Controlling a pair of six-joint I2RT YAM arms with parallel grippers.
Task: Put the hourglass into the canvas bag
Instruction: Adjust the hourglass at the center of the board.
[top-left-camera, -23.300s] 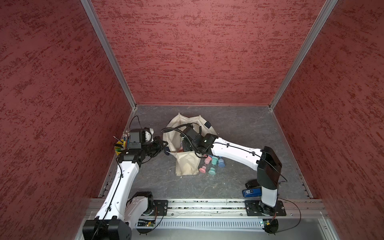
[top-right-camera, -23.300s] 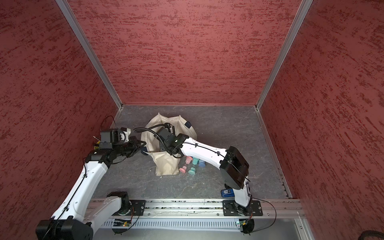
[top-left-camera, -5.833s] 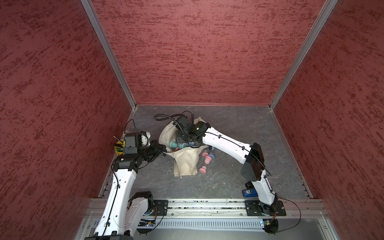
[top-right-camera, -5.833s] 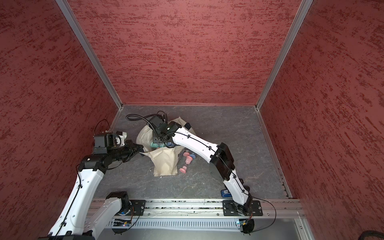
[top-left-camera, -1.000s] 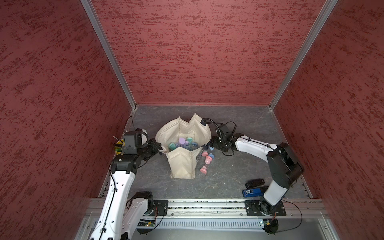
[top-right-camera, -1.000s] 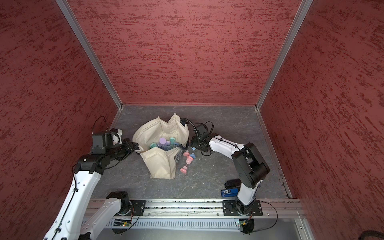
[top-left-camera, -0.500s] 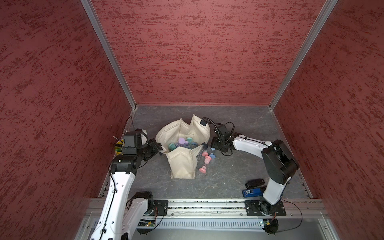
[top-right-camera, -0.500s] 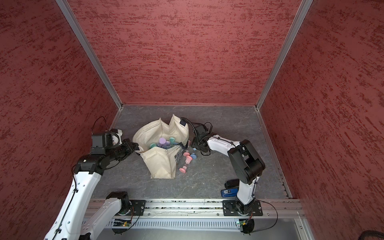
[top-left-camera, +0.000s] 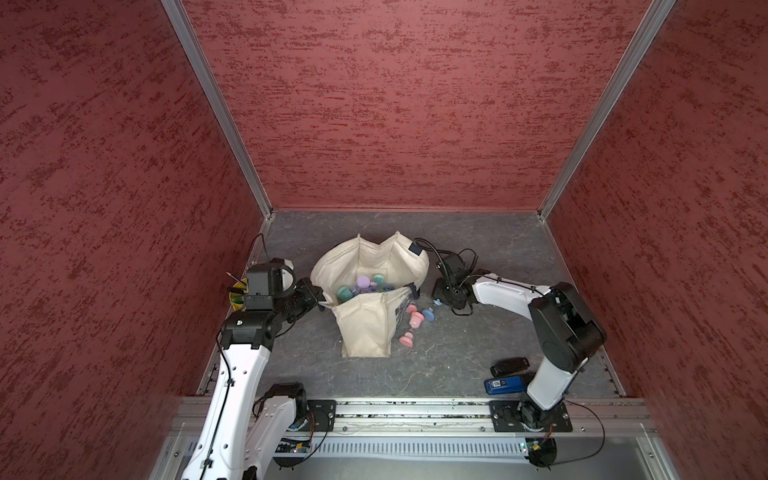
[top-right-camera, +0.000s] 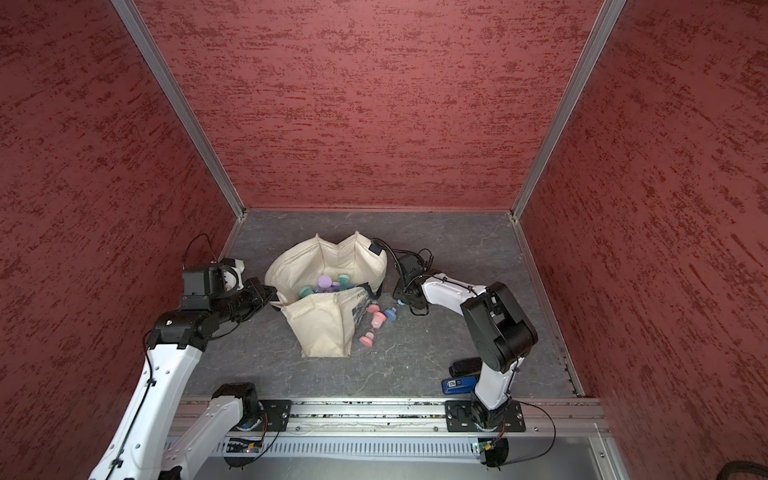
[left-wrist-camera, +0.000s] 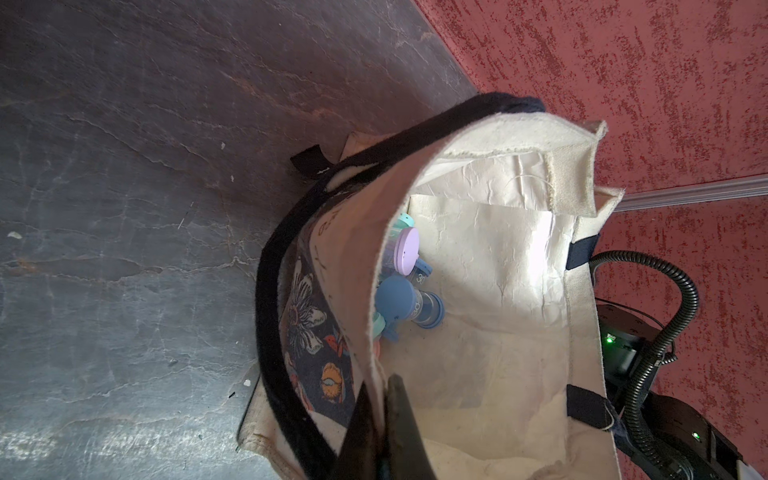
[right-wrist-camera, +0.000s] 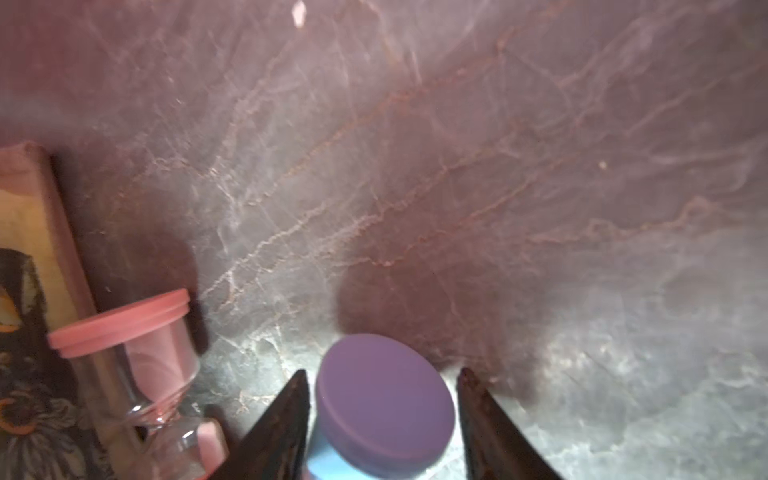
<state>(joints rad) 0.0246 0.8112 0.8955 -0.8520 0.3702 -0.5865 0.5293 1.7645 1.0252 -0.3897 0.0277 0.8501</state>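
Observation:
The cream canvas bag (top-left-camera: 374, 249) (top-right-camera: 328, 253) stands open mid-floor with several hourglasses (top-left-camera: 361, 284) inside. My left gripper (top-left-camera: 318, 297) (left-wrist-camera: 380, 382) is shut on the canvas bag's left rim (left-wrist-camera: 498, 249), holding the mouth open. To the right of the bag, low over the floor, my right gripper (top-left-camera: 440, 297) (right-wrist-camera: 381, 372) has its fingers part open on either side of a light-blue hourglass (right-wrist-camera: 382, 407) (top-left-camera: 436, 302) whose cap looks purple. Two pink hourglasses (top-left-camera: 415, 319) (top-left-camera: 406, 340) and a blue one (top-left-camera: 428, 313) lie on the floor beside the bag.
A yellow pencil cup (top-left-camera: 238, 293) sits behind my left wrist by the left wall. A black object (top-left-camera: 509, 365) and a blue device (top-left-camera: 503, 384) lie near the right arm's base. Red walls close in three sides.
My right gripper has moved a long way down and right from over the bag and its fingers have opened wider around the light-blue hourglass. The left arm and bag have shifted a little, and the bag is open wider.

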